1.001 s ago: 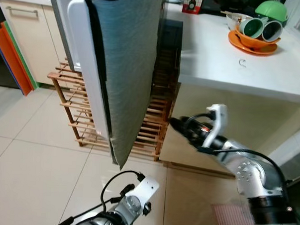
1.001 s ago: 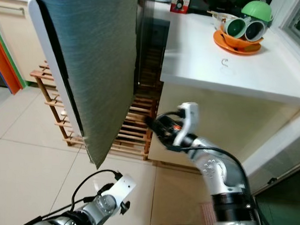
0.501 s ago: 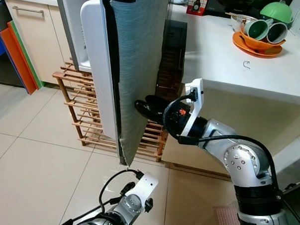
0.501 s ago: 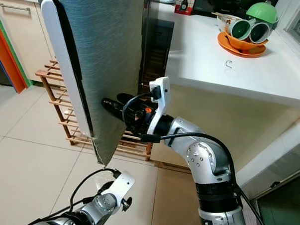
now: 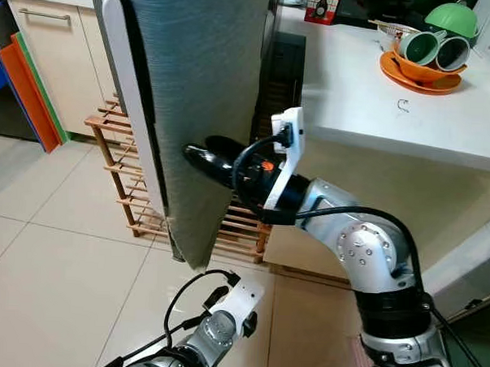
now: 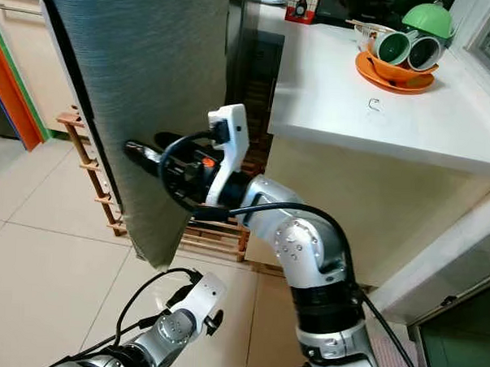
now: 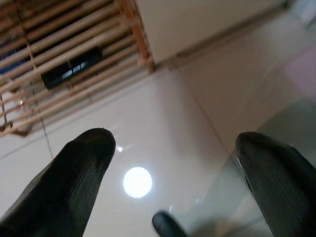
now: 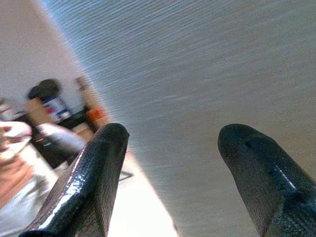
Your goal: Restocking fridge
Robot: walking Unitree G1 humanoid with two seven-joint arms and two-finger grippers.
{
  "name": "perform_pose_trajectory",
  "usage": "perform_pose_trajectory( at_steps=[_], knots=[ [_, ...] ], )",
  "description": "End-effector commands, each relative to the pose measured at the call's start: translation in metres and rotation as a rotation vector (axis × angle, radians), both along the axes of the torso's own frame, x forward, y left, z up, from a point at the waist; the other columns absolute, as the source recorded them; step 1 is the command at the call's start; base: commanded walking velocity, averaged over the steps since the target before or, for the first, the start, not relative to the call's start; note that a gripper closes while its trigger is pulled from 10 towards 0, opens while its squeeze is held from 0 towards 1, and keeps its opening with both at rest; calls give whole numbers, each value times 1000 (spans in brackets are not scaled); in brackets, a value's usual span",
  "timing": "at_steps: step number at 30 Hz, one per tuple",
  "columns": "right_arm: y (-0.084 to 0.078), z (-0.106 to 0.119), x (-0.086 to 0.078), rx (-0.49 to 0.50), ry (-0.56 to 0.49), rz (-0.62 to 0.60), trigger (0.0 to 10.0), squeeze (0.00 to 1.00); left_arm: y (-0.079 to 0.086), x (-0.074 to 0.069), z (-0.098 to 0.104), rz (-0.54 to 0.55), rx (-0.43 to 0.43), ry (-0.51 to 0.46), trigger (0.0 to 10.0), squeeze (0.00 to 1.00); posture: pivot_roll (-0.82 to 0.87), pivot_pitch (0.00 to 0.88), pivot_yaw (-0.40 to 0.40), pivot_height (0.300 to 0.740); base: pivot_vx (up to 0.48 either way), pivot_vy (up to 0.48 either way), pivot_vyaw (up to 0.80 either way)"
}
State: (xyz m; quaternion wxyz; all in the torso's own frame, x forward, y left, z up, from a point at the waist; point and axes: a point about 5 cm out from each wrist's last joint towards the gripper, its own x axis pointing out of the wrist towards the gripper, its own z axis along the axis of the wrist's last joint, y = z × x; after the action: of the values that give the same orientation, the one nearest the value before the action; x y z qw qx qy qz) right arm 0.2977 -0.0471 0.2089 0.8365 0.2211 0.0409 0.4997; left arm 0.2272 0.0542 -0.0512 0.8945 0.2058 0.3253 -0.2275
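So the biggest thing here is the fridge door [image 5: 203, 108], a tall grey slab standing ajar on the left, its white inner edge facing away to the far left. Looks to me like it's mid-swing, since the right gripper [image 5: 199, 155] is laid flat against the outer grey face, probably pushing it. In the right wrist view the two fingers [image 8: 91, 173] are spread apart with nothing between them, just grey door beyond, so it's a push, not a grip. What's inside the fridge, can't tell from here.

To the right is a white counter [image 5: 370, 108]. At its far right sits an orange plate [image 5: 416, 73] holding a couple of mugs lying on their sides and a green bowl.

Behind the door there's a wooden slatted rack [image 5: 127, 186] on the floor.

Left gripper [image 7: 173, 182] hangs low and near over the tiles, fingers wide apart, holding nothing.
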Motion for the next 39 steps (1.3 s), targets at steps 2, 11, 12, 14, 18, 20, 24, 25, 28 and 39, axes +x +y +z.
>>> perform_pose_trajectory(
  at_steps=[2, 11, 12, 14, 18, 20, 24, 25, 28, 39],
  knots=[
    [-41, -32, 27, -139, 61, -343, 10000, 0, 20, 60, 68, -1, -186, -480, 10000, 0, 11, 0, -61, 740, 0, 0, 0],
    [-103, -80, 36, -309, 153, -713, 10000, 0, 42, 95, 174, 106, -311, -1050, 10000, 0, 15, 0, -56, 740, 0, 212, 0],
    [-103, -80, 36, -309, 153, -713, 10000, 0, 42, 95, 174, 106, -311, -1050, 10000, 0, 15, 0, -56, 740, 0, 480, 0],
    [-107, -89, 35, -311, 166, -731, 10000, 0, 47, 92, 182, 84, -292, -1088, 10000, 0, 17, 0, -53, 740, 0, 480, 0],
    [-107, -95, 34, -333, 158, -740, 10000, 0, 50, 89, 177, 79, -257, -1076, 10000, 0, 23, 0, -50, 740, 0, 472, 0],
    [-105, -98, 34, -352, 138, -736, 10000, 0, 52, 87, 174, 102, -261, -1055, 10000, 0, 25, 0, -50, 740, 0, 223, 0],
    [-101, -101, 32, -354, 128, -731, 10000, 0, 57, 86, 170, 161, -266, -1021, 10000, 0, 30, 0, -50, 740, 0, 0, 0],
    [-100, -102, 31, -350, 122, -735, 10000, 0, 60, 86, 169, 185, -266, -1008, 10000, 0, 32, 0, -51, 740, 0, 0, 0],
    [-99, -104, 30, -352, 103, -739, 10000, 0, 68, 85, 167, 226, -259, -987, 10000, 0, 36, 0, -50, 740, 0, 0, 450],
    [-95, -105, 34, -351, 78, -751, 10000, 0, 65, 87, 170, 230, -235, -971, 10000, 0, 35, 0, -49, 740, 0, 0, 596]
  ],
)
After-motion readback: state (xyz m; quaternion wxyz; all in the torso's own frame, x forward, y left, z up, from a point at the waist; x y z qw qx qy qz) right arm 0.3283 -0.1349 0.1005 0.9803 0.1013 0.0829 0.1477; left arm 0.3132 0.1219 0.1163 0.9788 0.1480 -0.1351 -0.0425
